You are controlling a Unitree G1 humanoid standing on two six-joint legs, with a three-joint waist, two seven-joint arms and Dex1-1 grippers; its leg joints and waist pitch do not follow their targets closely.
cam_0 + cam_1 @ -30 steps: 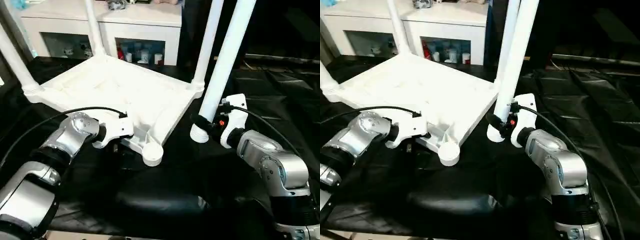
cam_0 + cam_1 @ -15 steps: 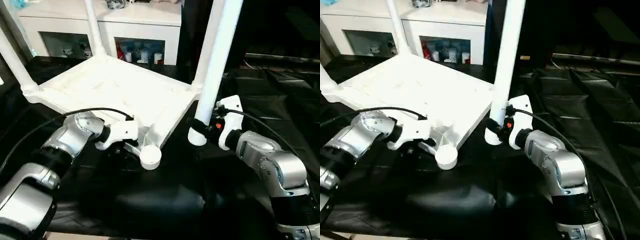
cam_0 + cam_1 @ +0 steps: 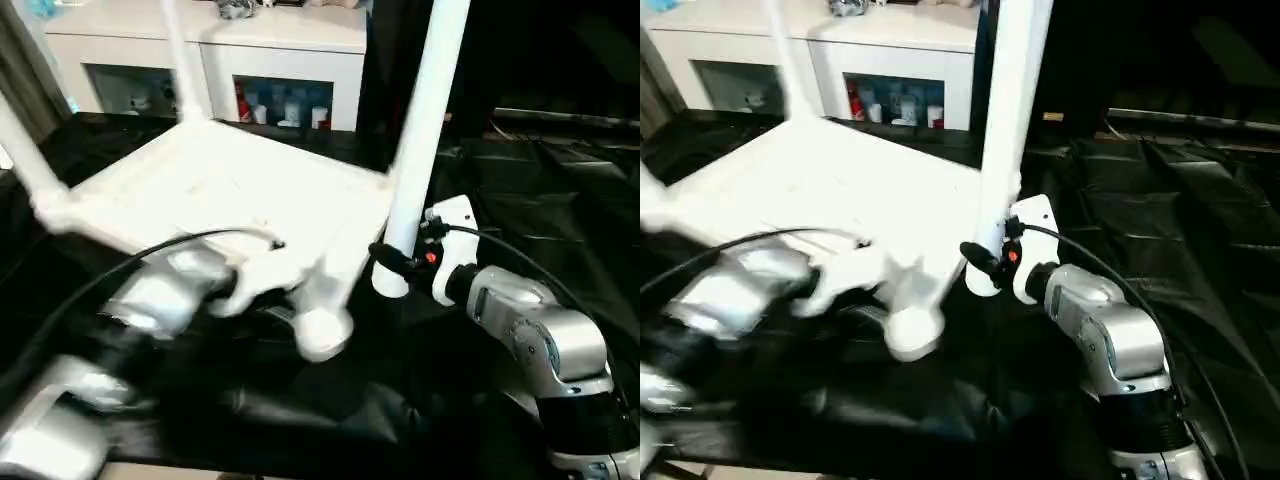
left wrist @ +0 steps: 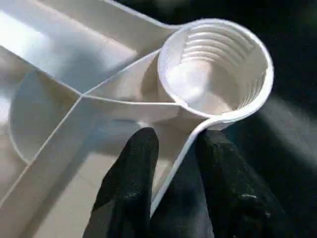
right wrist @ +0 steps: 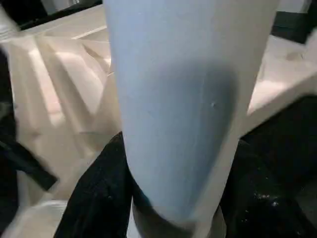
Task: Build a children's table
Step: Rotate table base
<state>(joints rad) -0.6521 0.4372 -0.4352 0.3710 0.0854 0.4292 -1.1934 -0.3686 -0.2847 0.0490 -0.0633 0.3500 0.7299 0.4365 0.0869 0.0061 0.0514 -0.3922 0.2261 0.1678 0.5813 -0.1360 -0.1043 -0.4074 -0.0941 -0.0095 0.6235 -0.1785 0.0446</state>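
The white tabletop (image 3: 230,180) lies upside down with its ribbed underside up. A leg stands at its far left corner (image 3: 25,150) and another at its back corner (image 3: 180,60), both blurred. The near corner socket (image 4: 215,64) is empty and threaded inside. My left gripper (image 4: 178,141) is partly open around the tabletop's thin rim just beside that socket, one finger on each side of the wall. A loose white leg (image 3: 425,130) stands nearly upright, held near its lower end with my right gripper (image 3: 400,265) shut on it. Its foot hangs by the tabletop's right edge, a little right of the empty socket (image 3: 322,335).
A white cabinet (image 3: 280,40) with glass doors stands behind the work. Crinkled black cloth (image 3: 540,180) covers the surface under and to the right of the tabletop. A black cable (image 3: 150,250) runs along my left forearm.
My left gripper's fingers have partly closed around the rim, and the near corner has swung right and nearer. The right gripper has brought the leg left and more upright.
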